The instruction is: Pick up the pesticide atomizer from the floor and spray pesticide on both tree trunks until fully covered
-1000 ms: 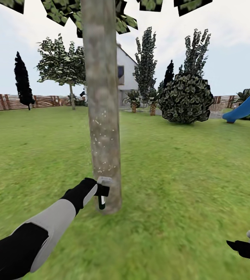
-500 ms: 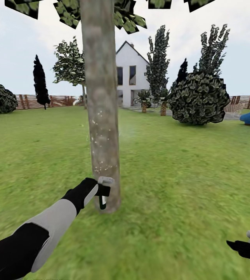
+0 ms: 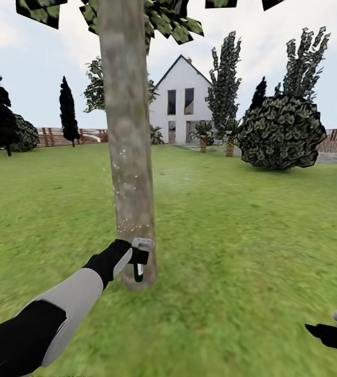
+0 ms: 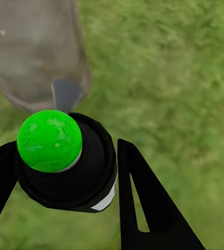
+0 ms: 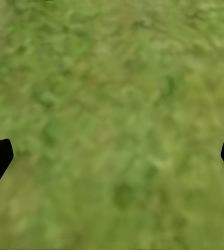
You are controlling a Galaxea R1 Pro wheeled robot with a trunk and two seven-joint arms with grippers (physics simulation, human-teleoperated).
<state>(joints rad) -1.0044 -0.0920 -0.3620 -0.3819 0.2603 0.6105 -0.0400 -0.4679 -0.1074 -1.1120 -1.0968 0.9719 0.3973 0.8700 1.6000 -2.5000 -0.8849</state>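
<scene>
Two grippers differ: the left gripper holds the atomizer in front of the trunk, its green cap plain at the wrist, while the right gripper gapes wide over grass.

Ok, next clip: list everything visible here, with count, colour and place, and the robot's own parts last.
Mottled grey-brown tree trunk: one, near, left of centre, pale specks on its lower part.
Black atomizer with green round cap: one, in front of the trunk's base.
Green lawn: throughout.
White gabled house: one, far centre.
Round dark-green bushes: two, one right, one far left.
Brown slatted wooden fence: along the far edge.
Dark narrow cypress-like trees: three, two left, one right of the house.
Left gripper: black, shut on the atomizer.
Right gripper: black, open over grass.
</scene>
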